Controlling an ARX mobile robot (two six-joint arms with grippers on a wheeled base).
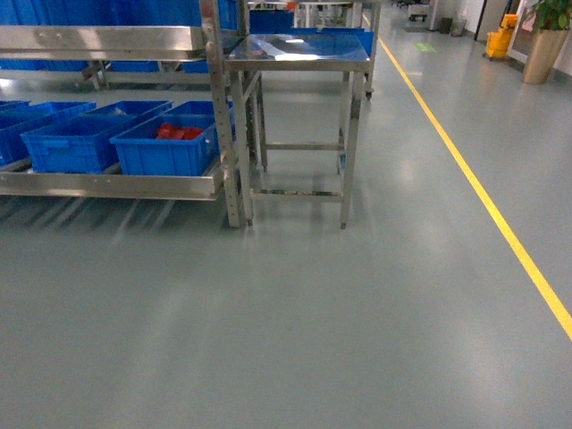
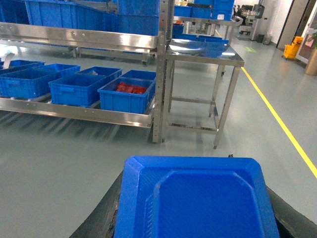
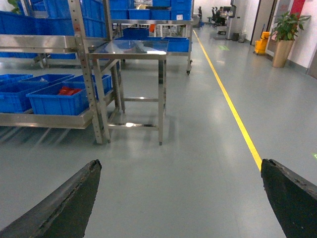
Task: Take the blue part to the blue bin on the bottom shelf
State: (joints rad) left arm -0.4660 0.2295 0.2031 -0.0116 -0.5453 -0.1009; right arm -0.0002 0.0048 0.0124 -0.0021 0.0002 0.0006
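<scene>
The blue part, a flat squarish bright-blue tray-like piece, fills the bottom of the left wrist view. My left gripper is shut on it, and its dark fingers show on both sides. The right gripper hangs open over bare floor with nothing between its fingers. Neither gripper shows in the head view. Ahead on the left, the bottom shelf carries a row of blue totes. An open blue bin stands beside the tote holding red bags. From the left wrist the blue bin and bottom shelf show at the upper left.
A steel table on thin legs stands right of the rack post. A yellow floor line runs along the right. A potted plant and a yellow bucket stand far back right. Grey floor lies between me and the rack.
</scene>
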